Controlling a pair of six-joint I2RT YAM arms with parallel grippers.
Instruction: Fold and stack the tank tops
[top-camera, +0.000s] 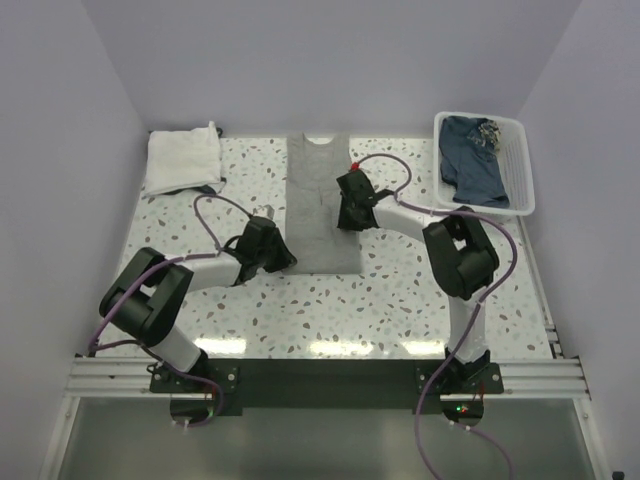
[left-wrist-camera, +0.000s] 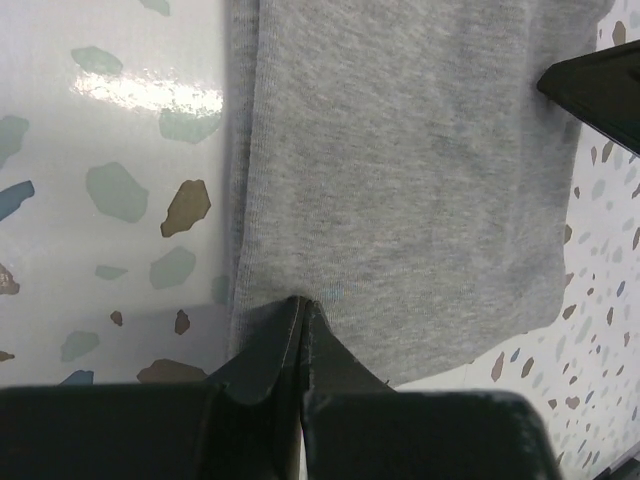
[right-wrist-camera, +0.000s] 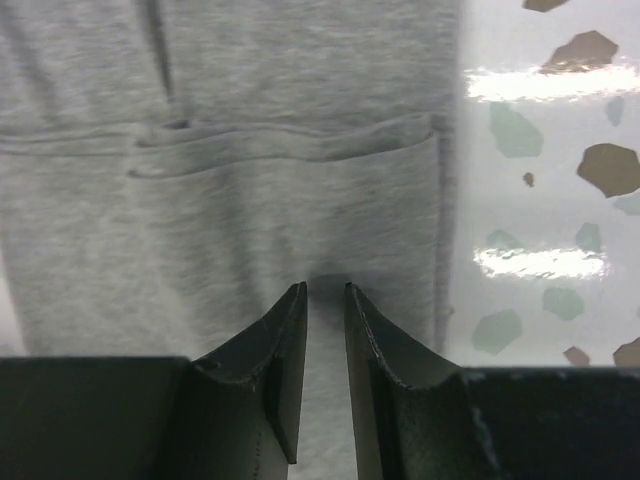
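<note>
Arms are folding the grey tank top (top-camera: 322, 205) mid-frame: left fingers (left-wrist-camera: 268, 355) pressing together at its hem, right fingers (right-wrist-camera: 278, 350) gaping slightly; a crosswise fold is likely coming next.

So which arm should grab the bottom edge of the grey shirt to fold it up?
Probably the left. The left gripper sits right at the bottom hem of the grey tank top, jaws together; the right gripper hovers over its middle.

Same build on both: the left arm (top-camera: 150, 295) and right arm (top-camera: 460, 255) are chunky black joint housings with white tubes between, and a purple cable (top-camera: 215, 205) loops off each. The left pincer (left-wrist-camera: 303, 300) and right pincer (right-wrist-camera: 325, 290) have matte black wedge fingers (right-wrist-camera: 285, 345), a bit scuffed. Red dot (top-camera: 353, 165) by the right wrist, tiny green light (top-camera: 462, 408) at its base.
</note>
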